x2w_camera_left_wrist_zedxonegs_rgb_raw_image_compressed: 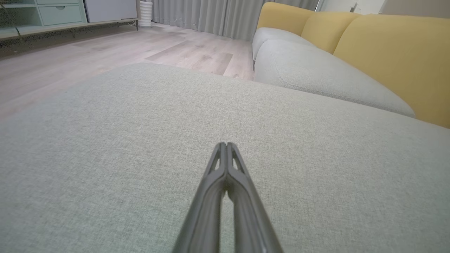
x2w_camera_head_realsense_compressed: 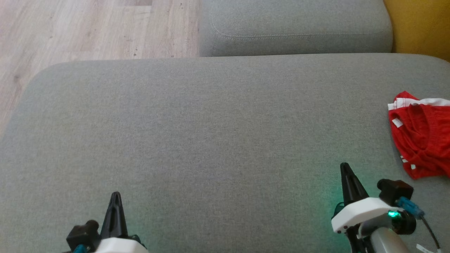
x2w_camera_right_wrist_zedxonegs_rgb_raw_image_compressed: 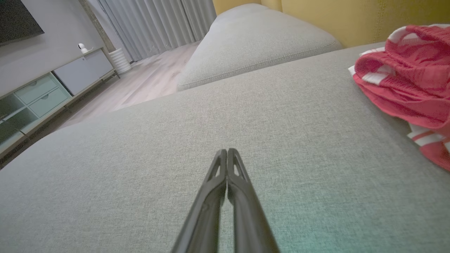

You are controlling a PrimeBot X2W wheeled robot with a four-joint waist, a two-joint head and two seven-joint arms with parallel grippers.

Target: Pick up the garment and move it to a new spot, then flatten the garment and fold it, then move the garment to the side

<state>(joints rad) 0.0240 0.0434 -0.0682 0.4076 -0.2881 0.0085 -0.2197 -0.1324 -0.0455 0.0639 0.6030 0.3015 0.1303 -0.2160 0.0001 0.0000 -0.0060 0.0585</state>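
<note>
Garment [x2w_camera_head_realsense_compressed: 422, 137] lay rumpled at cushion's [x2w_camera_head_realsense_compressed: 211, 123] right edge: fits either awaiting pickup or already set aside. Left gripper [x2w_camera_head_realsense_compressed: 115, 195] and right gripper [x2w_camera_head_realsense_compressed: 345, 166] pressed together, empty.

The right pincer [x2w_camera_right_wrist_zedxonegs_rgb_raw_image_compressed: 227, 153] rises from the bottom edge, its two dark fingers pressed together with nothing between them. A grey seat cushion [x2w_camera_right_wrist_zedxonegs_rgb_raw_image_compressed: 140, 168] spreads out before it. At the right, well apart from the tips, a crumpled red garment [x2w_camera_right_wrist_zedxonegs_rgb_raw_image_compressed: 411, 80] with white stripes lies on that cushion. Beyond are a second grey cushion [x2w_camera_right_wrist_zedxonegs_rgb_raw_image_compressed: 253, 45], a yellow backrest [x2w_camera_right_wrist_zedxonegs_rgb_raw_image_compressed: 334, 17], a wooden floor [x2w_camera_right_wrist_zedxonegs_rgb_raw_image_compressed: 140, 84] and grey curtains [x2w_camera_right_wrist_zedxonegs_rgb_raw_image_compressed: 154, 24].
</note>
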